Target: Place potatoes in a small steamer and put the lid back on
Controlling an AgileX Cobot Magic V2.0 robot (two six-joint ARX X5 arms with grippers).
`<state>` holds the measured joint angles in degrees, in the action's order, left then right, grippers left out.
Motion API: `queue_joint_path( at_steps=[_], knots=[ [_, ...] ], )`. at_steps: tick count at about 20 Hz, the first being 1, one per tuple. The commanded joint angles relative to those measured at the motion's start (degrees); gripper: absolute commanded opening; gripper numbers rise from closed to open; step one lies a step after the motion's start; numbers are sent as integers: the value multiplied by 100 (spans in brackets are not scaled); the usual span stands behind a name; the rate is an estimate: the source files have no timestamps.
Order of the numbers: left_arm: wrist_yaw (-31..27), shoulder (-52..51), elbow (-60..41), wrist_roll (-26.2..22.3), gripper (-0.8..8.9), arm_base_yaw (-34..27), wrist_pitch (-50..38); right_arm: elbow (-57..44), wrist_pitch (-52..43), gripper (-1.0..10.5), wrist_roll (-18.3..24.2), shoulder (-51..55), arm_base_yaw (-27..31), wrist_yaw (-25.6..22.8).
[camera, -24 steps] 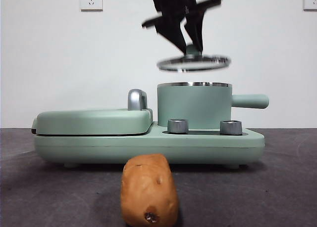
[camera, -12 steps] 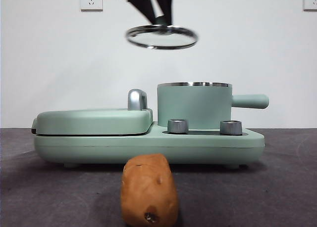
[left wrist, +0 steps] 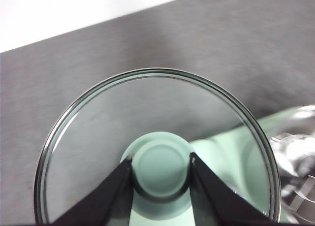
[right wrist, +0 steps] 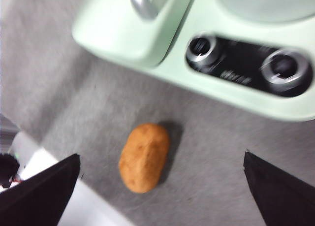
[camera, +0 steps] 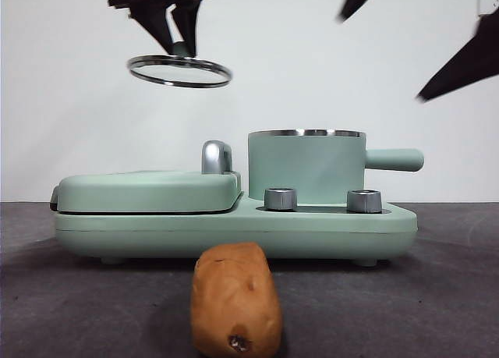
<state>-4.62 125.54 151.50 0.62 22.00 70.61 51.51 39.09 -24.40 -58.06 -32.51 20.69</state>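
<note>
Mint-green cooker base (camera: 234, 232), griddle cover (camera: 148, 191), two steel knobs (camera: 281, 199).

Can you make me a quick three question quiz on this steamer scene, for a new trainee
1. True or false: the left gripper is shut on the lid, held by its knob above the flat griddle cover.
2. Where is the potato? A) in the small steamer B) on the table in front of the appliance C) in the right gripper
3. Fill in: the right gripper's jaws are ____.

Key: 1 true. 2 B. 3 open, wide apart above the potato.
</note>
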Motion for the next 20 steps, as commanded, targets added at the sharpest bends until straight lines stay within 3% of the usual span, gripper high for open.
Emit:
queue_joint_path(
  at_steps=[1, 7, 13, 20],
  knots=[
    [15, 15, 232, -105, 14, -192, -210, 345, -44, 537, -658, -627, -610, -260],
    [520, 15, 232, -50, 14, -868, -313, 1666, 848, 537, -1095, -2638, -1569, -986],
    [570, 15, 232, 7, 14, -1193, -404, 2533, 1399, 537, -1165, -4207, -2057, -1034],
    [573, 15, 232, 7, 14, -1196, -424, 2610, 1480, 537, -1246, -4905, -2391, -1176]
  ],
)
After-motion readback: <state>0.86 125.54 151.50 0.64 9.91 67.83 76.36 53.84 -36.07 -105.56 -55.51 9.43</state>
